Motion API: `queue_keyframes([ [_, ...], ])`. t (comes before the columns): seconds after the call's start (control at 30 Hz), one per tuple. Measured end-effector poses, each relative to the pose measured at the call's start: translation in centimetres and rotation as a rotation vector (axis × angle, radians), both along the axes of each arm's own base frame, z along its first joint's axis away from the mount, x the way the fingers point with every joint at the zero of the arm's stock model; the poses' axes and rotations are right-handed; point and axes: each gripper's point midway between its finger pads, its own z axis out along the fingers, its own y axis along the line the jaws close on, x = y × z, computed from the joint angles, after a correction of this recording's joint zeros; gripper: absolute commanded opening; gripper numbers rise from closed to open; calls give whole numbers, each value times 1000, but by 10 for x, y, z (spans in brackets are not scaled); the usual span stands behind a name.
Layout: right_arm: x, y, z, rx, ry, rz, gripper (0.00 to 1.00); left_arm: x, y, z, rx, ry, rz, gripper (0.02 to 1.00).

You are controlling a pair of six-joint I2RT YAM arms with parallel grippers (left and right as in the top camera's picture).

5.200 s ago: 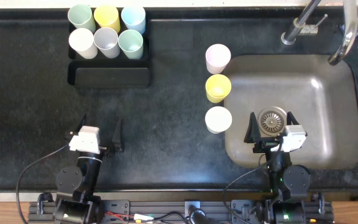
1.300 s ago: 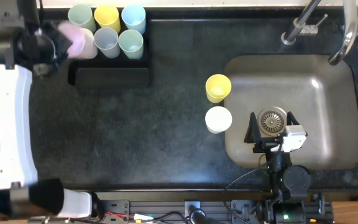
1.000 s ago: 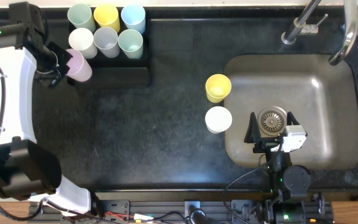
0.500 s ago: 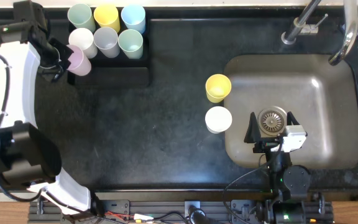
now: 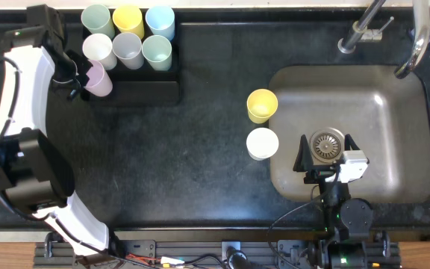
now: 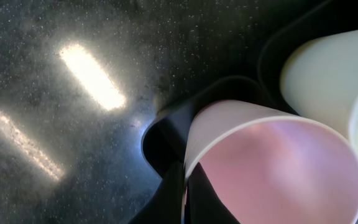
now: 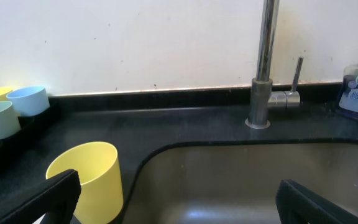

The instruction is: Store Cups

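Right gripper (image 5: 325, 155) parked above sink (image 5: 394, 112), fingers spread, empty. White cup (image 5: 262, 143) and yellow cup (image 5: 262, 105) stand on counter (image 5: 200, 164) beside sink rim. Far left, left gripper (image 5: 77, 81) pinches pink cup (image 5: 97, 78) by rim, tilted, at rack (image 5: 136, 93) front-left corner, just beside stored cups (image 5: 129, 46). Sound placement likely needs: level cup, centre over open front row, lower until seated, release last, avoid nudging neighbours.

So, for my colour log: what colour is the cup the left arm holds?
The cup is pale pink, clearest in the left wrist view.
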Motion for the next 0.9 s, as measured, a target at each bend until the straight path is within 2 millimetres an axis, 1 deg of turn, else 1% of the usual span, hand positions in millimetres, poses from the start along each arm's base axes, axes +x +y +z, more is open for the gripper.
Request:
queue_keyframes([
  [0.1,0,0,0,0,0,0,998,0,1,-5,4,14,1,36],
  [0.13,0,0,0,0,0,0,998,0,1,-6,6,17,1,130],
  [0.17,0,0,0,0,-1,-1,998,0,2,-7,7,18,2,305],
  [0.2,0,0,0,0,0,0,998,0,2,-7,9,16,-1,599],
  [0.23,0,0,0,0,-1,-1,998,2,3,-6,11,10,2,792],
  [0.27,0,0,0,0,0,0,998,3,3,-6,13,7,4,906],
  [0.3,0,0,0,0,0,0,998,3,3,-6,13,6,5,998],
  [0.57,0,0,0,0,0,-1,998,2,3,-5,11,7,6,998],
  [0.63,0,0,0,0,0,0,998,2,1,0,7,-7,3,998],
  [0.7,0,0,0,0,0,0,998,3,-6,14,-1,-43,-9,998],
  [0.8,0,0,0,0,0,0,998,8,-29,46,-5,-134,-64,998],
  [0.87,0,0,0,0,0,-1,998,18,-65,71,4,-224,-166,1000],
  [0.9,0,0,0,0,0,0,998,23,-92,83,12,-273,-245,998],
])
